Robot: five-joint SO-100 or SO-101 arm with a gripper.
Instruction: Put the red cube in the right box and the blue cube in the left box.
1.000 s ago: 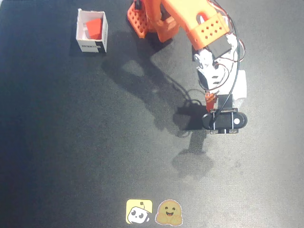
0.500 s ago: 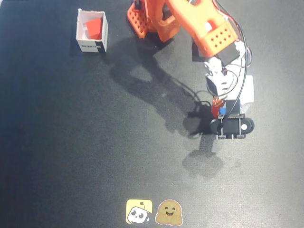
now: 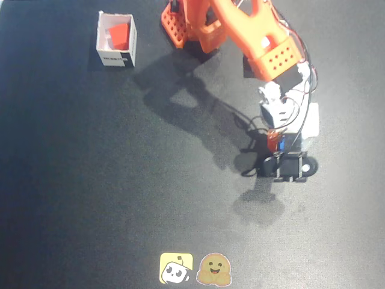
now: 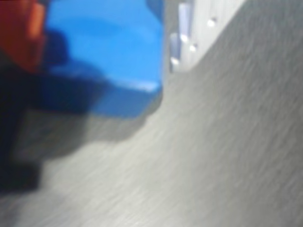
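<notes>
In the fixed view the red cube (image 3: 120,37) lies inside the right box (image 3: 115,58), a white open box at the top left. My gripper (image 3: 280,144) is at the right of the mat, shut on the blue cube (image 3: 283,146), of which only a small blue patch shows. It is down at the mat. The wrist view is blurred. There the blue cube (image 4: 102,56) fills the top left against an orange finger (image 4: 19,33), and the gripper's other finger, grey with holes, is just beyond it.
The orange arm base (image 3: 186,24) stands at the top centre, and its shadow falls across the middle of the black mat (image 3: 90,180). Two stickers, one yellow (image 3: 176,268) and one smiling face (image 3: 215,269), lie at the bottom edge.
The arm has swung right and toward the bottom of the fixed view, then settled slightly lower. The blue cube, unseen a second ago, now shows between the fingers.
</notes>
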